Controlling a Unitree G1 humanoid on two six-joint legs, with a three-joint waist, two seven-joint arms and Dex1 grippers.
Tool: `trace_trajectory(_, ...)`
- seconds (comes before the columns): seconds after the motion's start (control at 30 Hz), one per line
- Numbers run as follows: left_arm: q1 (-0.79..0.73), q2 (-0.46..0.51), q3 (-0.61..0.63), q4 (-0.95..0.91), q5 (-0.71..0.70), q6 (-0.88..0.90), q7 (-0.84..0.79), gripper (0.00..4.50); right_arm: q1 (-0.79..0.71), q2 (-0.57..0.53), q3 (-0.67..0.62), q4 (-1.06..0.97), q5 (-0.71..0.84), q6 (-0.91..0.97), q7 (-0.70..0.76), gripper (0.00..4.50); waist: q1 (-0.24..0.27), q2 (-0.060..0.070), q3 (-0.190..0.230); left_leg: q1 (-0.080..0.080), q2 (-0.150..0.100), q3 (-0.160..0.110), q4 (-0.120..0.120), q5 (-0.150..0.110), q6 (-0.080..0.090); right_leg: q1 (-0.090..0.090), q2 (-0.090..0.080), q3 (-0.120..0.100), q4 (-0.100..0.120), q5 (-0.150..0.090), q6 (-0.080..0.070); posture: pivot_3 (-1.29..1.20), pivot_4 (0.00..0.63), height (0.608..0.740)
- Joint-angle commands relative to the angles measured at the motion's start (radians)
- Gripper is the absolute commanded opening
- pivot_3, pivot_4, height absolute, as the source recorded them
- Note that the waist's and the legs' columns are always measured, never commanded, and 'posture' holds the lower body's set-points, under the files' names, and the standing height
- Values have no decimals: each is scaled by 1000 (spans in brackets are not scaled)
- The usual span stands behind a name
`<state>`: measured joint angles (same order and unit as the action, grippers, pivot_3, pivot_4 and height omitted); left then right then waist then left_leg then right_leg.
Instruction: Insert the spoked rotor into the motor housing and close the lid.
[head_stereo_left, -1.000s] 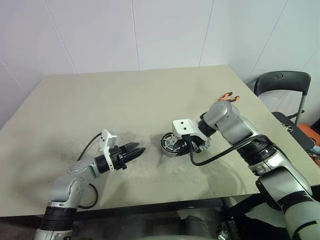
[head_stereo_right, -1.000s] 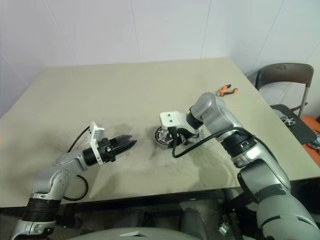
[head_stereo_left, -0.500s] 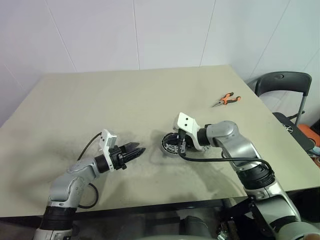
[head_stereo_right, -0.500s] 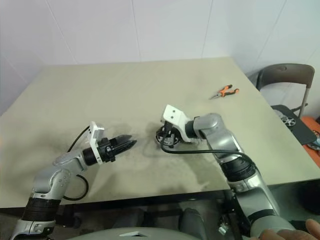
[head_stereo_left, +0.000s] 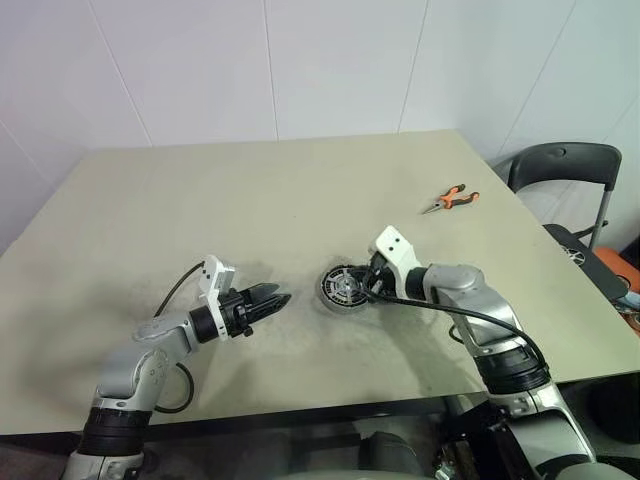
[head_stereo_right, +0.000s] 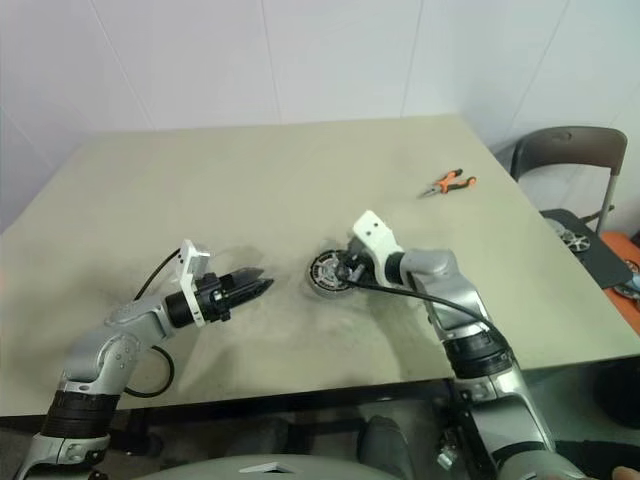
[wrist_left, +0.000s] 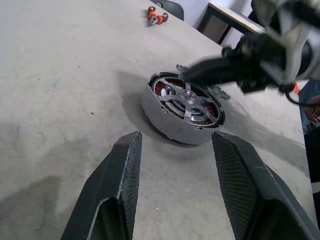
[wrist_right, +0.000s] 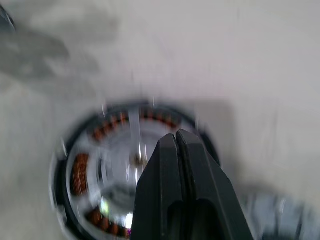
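Rotor (wrist_left: 187, 98) sits inside the motor housing (wrist_left: 165, 122) already, silver spokes over the copper windings, so the first half of the job looks done. Right gripper (wrist_right: 177, 137) has its two black fingers pressed flat together, holding nothing, with the tips poised over the spokes near the hub (whether they touch cannot be told). The lid (wrist_left: 216, 92) is not yet on: a grey slotted edge peeks out just behind the housing, on the table (head_stereo_left: 250, 200). Closing it is what remains.

Left gripper (head_stereo_left: 262, 299) hangs open and empty, well apart from the housing, pointing toward it.

The left wrist view gives the seated spokes and the lid's edge clearly; the head views instead place the housing near the table's middle and show orange-handled pliers (head_stereo_left: 450, 198) lying farther back on the robot's right.
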<state>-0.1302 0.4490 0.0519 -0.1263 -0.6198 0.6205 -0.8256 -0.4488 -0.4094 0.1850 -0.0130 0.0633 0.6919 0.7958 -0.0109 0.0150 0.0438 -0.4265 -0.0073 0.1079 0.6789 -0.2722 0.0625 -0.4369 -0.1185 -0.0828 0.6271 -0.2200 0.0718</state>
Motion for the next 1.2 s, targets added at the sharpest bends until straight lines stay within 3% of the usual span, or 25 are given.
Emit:
trace_trajectory(0.03, 0, 3, 1, -31, 2, -20, -8, 2359, 26, -14, 45, -13, -3, -30, 10, 37, 0, 1, 0, 1, 0, 0, 0, 0, 0, 1, 0, 0, 0, 0, 0, 0, 0, 740)
trace_trajectory(0.2, 4, 9, 7, 2, 13, -48, -28, 2359, -5, -11, 64, 29, -13, -52, 3, 37, -3, 1, 0, 10, 2, 0, 0, 0, 0, 7, 1, -2, -1, 0, 0, 0, 0, 740)
trace_trajectory(0.37, 11, 8, 9, 10, 19, -61, -38, 2359, -74, 46, -77, 34, 116, 11, -13, 37, -2, 0, 0, 14, 3, 0, 0, 0, 0, 10, 1, -2, -3, 0, 0, 0, 0, 740)
trace_trajectory(0.47, 15, 7, 8, 11, 20, -64, -42, 2359, -84, 52, -97, 2, 156, 23, -9, 37, -1, 0, 1, 14, 3, 0, -1, 0, 0, 9, 1, -2, -4, 0, 0, 0, 0, 740)
trace_trajectory(0.73, -13, 15, 14, 44, 19, -61, -62, 2359, 18, -24, 146, 103, -43, -198, -11, 37, -3, -2, -2, 13, 1, 2, -13, 0, 0, 9, -1, -3, -14, 0, 0, 0, 0, 740)
trace_trajectory(0.83, -34, 20, 15, 59, 19, -55, -65, 2359, 25, -17, 180, 174, -89, -247, -31, 37, -4, -7, -6, 16, 2, 2, -13, 0, -1, 10, 1, -3, -14, 0, 0, 0, 0, 740)
trace_trajectory(0.97, -39, 20, 14, 53, 19, -47, -58, 2359, 15, 4, 115, 161, -33, -226, -27, 37, -3, -11, -9, 19, 2, 2, -12, 0, -1, 14, 0, -3, -14, 0, -1, 0, 0, 740)
trace_trajectory(1.2, -1, 3, 1, 7, 19, -52, -36, 2359, -90, 75, -131, 75, 250, 51, -12, 37, -2, -8, -7, 16, 2, 4, -12, 0, -1, 11, -2, -3, -16, 1, -2, 0, 0, 740)
